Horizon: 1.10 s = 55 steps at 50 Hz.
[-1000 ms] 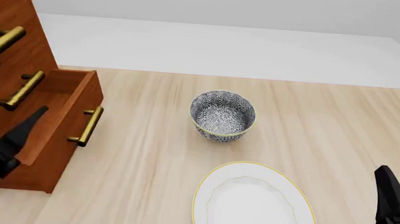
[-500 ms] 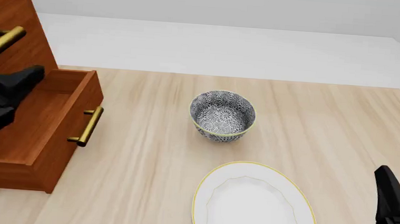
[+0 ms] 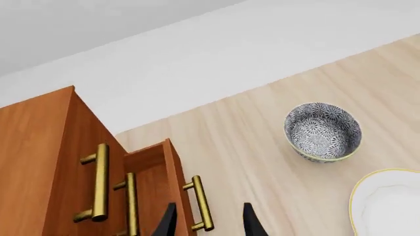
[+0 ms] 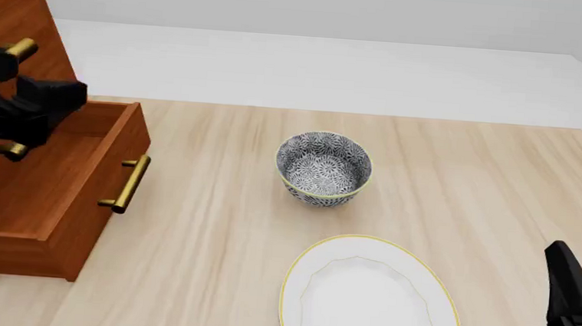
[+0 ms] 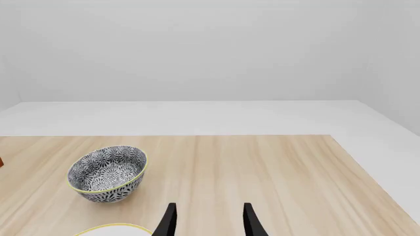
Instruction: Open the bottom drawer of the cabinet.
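Note:
The reddish-brown cabinet (image 4: 19, 13) stands at the table's left edge. Its bottom drawer (image 4: 87, 226) is pulled out toward the table's middle, and its brass handle (image 4: 126, 184) is free. My left gripper (image 4: 54, 104) hovers open and empty above the open drawer's far end, in front of the upper drawers. In the left wrist view the cabinet (image 3: 39, 162), the pulled-out drawer (image 3: 174, 182) and its handle (image 3: 202, 204) lie beyond my open fingers (image 3: 251, 223). My right gripper (image 4: 572, 294) rests open and empty at the table's near right; its fingers (image 5: 168, 221) frame bare tabletop.
A patterned blue-and-white bowl (image 4: 324, 168) stands mid-table, also in the right wrist view (image 5: 108, 172). A white plate with a yellow rim (image 4: 370, 299) lies at the front, near my right gripper. The two upper drawers stay shut, their handles (image 3: 98, 182) showing.
My left gripper has risen from low beside the open drawer to above its far end. The drawer stays open. The right arm has not moved.

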Each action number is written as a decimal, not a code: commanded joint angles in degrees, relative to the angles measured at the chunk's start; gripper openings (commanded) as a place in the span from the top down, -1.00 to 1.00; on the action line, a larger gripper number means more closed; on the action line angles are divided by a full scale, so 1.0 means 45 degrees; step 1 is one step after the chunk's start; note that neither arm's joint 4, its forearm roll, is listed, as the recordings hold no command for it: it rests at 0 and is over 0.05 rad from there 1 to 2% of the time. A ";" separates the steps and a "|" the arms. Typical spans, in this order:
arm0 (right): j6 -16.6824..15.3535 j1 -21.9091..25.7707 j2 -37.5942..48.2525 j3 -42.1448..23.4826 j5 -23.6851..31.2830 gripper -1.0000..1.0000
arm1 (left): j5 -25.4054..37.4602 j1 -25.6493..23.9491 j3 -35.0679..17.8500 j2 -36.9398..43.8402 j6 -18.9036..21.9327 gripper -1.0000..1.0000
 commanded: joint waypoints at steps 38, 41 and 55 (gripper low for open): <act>0.0001 -0.0003 0.0001 0.0000 0.0000 -1.00 | 0.3028 0.1556 -0.0874 0.1816 -0.1410 -1.00; -0.0002 -0.0002 -0.0005 0.0000 0.0002 -1.00 | 0.3092 0.1667 -0.0979 0.1884 -0.1466 -1.00; 0.0002 0.0000 0.0001 0.0000 0.0000 -1.00 | 0.3141 0.2098 -0.1357 0.2202 -0.1520 -1.00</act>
